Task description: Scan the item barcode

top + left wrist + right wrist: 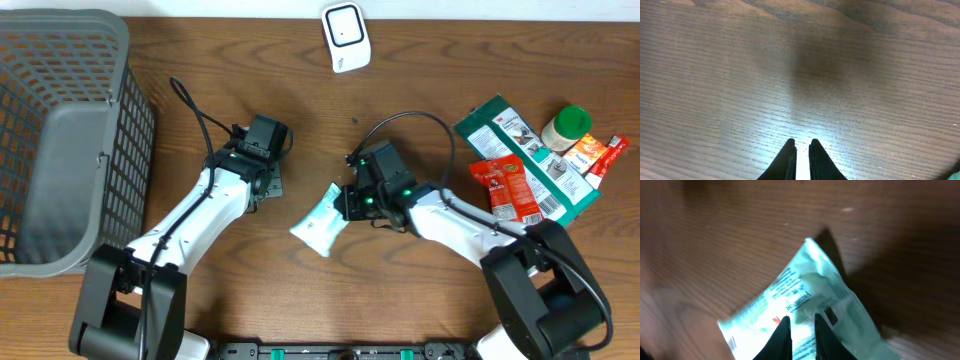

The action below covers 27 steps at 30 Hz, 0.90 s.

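One pale packet (810, 292) lies directly beneath the right claw (802, 320).

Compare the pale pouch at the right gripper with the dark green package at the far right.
The pale pouch is mint-white and smaller; the dark green package is larger. The pouch sits alone mid-table at the right gripper; the package has a red packet overlapping it. Both are flat printed packs.

The pale pouch carries a small red mark that reads like "3M". Blue print covers the pale pouch (820, 287), all too blurred to read.
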{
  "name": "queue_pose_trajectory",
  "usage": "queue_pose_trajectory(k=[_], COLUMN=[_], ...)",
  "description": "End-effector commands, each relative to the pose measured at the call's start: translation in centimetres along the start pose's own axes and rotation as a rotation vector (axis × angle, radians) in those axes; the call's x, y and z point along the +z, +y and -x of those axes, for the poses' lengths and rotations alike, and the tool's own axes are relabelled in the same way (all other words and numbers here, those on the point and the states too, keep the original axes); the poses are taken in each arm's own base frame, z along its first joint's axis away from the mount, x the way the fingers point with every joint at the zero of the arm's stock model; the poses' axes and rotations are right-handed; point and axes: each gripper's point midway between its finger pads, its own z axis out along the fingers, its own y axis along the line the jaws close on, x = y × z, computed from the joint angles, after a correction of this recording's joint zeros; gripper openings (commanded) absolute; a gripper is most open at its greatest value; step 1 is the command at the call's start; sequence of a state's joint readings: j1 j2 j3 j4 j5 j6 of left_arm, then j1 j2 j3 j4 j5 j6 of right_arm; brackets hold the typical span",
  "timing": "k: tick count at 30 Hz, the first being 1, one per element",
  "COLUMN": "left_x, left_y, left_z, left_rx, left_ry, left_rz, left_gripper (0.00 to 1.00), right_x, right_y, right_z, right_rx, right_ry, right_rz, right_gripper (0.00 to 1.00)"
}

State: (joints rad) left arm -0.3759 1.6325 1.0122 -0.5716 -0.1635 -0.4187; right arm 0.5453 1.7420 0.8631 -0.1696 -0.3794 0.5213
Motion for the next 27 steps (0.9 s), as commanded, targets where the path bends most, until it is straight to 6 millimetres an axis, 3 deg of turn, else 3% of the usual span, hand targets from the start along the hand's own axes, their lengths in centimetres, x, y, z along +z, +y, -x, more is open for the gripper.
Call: queue_pose_trajectory(k=[1,3,6,10,13,16,21,24,25,26,27], left_x=[0.4,0.6,0.2,-0.7,-1.0,-0.9,-0.2,0.9,1.4,2.0,2.2], left_y=[-0.3,-1.5,-4.3,-6.6,-7.2,-7.2,-7.3,-7.3,-7.3,-7.5,-7.6], left_z=[0.2,-0.3,-1.5,-2.5,-2.9,-2.8,-3.0,-3.6,-3.8,-3.7,-3.6], left_rx=[0.003,0.004,0.086,0.172,0.216,0.226,0.22,0.221,0.221,0.221,0.221], left_ry=[0.006,0.036,0.101,0.144,0.155,0.149,0.158,0.189,0.197,0.196,0.194], left_rz=[-0.003,-0.067,-0.234,-0.383,-0.426,-0.428,-0.424,-0.412,-0.409,-0.41,-0.411], left_gripper=[0.12,0.13,0.13,0.13,0.15,0.16,0.17,0.17,0.17,0.17,0.17], right_x=[-1.1,-1.1,-1.1,-2.5,-4.3,-5.9,-6.5,-6.3,-6.0,-5.7,-5.5], right_y=[2.5,2.7,2.1,2.5,2.8,2.6,1.6,0.7,0.2,-0.8,-1.5], right_z=[0.0,-1.0,-2.2,-1.6,-0.4,0.3,-1.7,-3.7,-4.7,-5.8,-6.3], right_rx=[-0.066,-0.04,-0.022,-0.063,-0.058,-0.026,0.039,0.108,0.146,0.202,0.237], right_ry=[0.028,0.073,0.121,0.137,0.149,0.178,0.268,0.327,0.349,0.365,0.367], right_rz=[0.119,0.132,0.107,0.147,0.153,0.125,0.08,0.036,0.016,-0.031,-0.067], right_gripper=[0.13,0.14,0.24,0.32,0.39,0.4,0.4,0.36,0.28,0.06,0.01])
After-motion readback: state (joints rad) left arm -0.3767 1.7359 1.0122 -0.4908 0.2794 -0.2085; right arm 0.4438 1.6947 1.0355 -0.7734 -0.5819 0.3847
